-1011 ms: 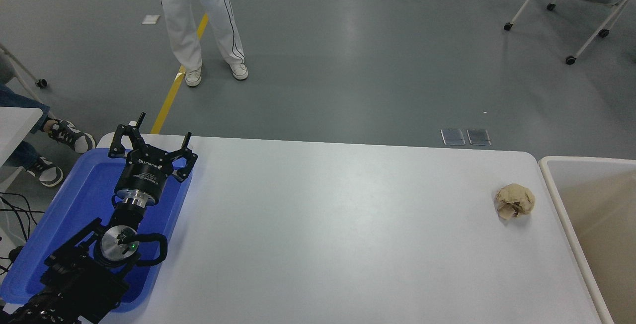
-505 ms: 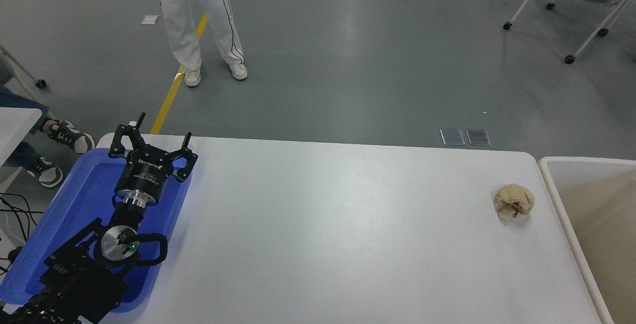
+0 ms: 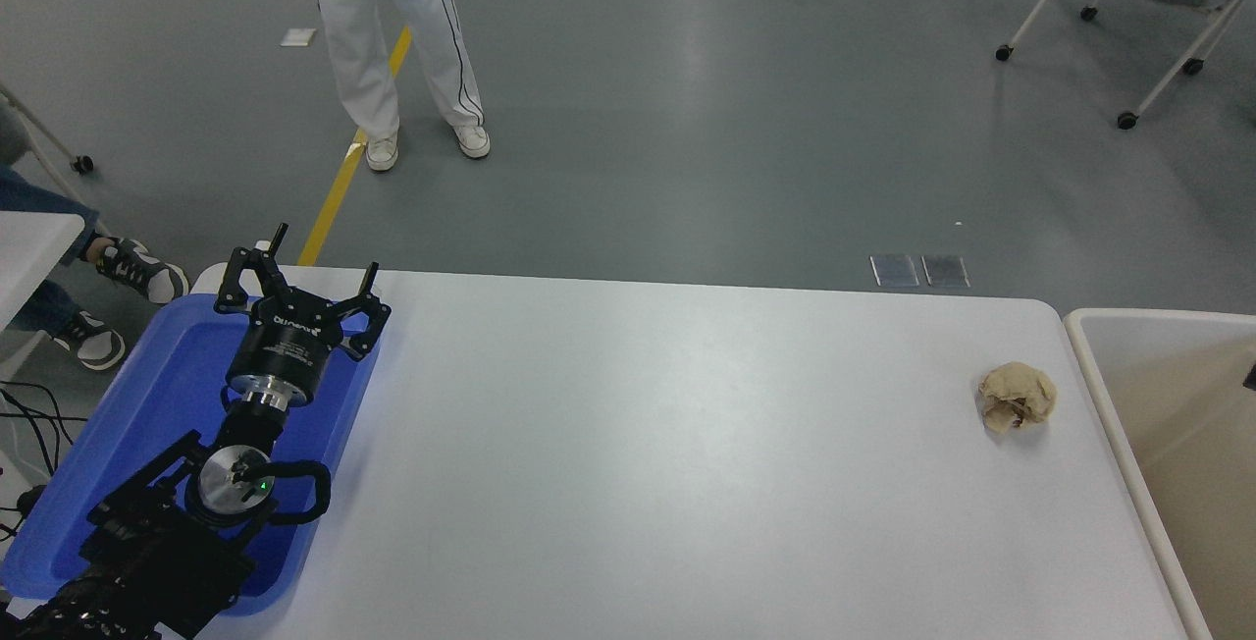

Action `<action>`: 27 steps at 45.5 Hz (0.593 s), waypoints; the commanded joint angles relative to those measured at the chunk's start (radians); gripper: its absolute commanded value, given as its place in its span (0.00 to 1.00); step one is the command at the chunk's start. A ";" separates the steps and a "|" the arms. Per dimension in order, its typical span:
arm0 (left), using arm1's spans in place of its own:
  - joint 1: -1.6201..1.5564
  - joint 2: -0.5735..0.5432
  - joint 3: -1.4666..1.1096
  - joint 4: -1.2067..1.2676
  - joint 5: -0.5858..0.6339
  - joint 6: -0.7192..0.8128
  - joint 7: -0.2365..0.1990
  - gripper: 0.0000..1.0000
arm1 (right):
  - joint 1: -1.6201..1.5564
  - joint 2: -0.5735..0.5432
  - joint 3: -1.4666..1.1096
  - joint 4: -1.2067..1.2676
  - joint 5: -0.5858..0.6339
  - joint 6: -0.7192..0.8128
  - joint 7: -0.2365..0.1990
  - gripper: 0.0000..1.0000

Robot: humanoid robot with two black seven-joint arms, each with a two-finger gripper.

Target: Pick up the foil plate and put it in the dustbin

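**Obs:** Since the earlier frames, one change: a dark sliver (image 3: 1251, 377) now shows at the right edge of the frame, over the bin's inside. Nothing else has shifted.

**Op:** Is that the right arm?

**Obs:** Likely, as a judgement only. It is cut off by the frame edge, so you cannot tell whether the right gripper is spread, closed or carrying anything.

**Op:** Layout, big to small?

**Obs:** White table (image 3: 687, 444) fills the lower frame. The dustbin (image 3: 1130, 473) stands against its right end at lower right, cropped, with only part of its beige inside visible. The blue tray (image 3: 167, 375) sits at lower left. The left gripper (image 3: 306, 277) is parked over the tray's far end, fingers spread wide and holding nothing. A paper ball (image 3: 1018, 397) lies at the right of the table, near the bin's rim but apart from it.

**Op:** And the foil plate?

**Obs:** Not visible anywhere: not on the table, in the tray or in the part of the bin that shows. You have no bearing or long axis to read. It may be off frame to the right or in the hidden part of the bin. That side is the right arm's, well apart from the left gripper.
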 commanded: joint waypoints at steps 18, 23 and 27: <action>0.001 0.000 0.000 0.000 0.000 0.000 0.000 1.00 | 0.600 0.176 -0.284 0.177 0.001 0.637 0.001 1.00; -0.001 0.000 0.000 0.000 0.000 0.000 0.001 1.00 | 0.671 0.217 -0.285 0.231 0.003 0.637 0.001 1.00; 0.001 0.000 0.000 0.000 0.000 0.000 0.000 1.00 | 0.723 0.259 -0.285 0.283 0.004 0.637 0.001 1.00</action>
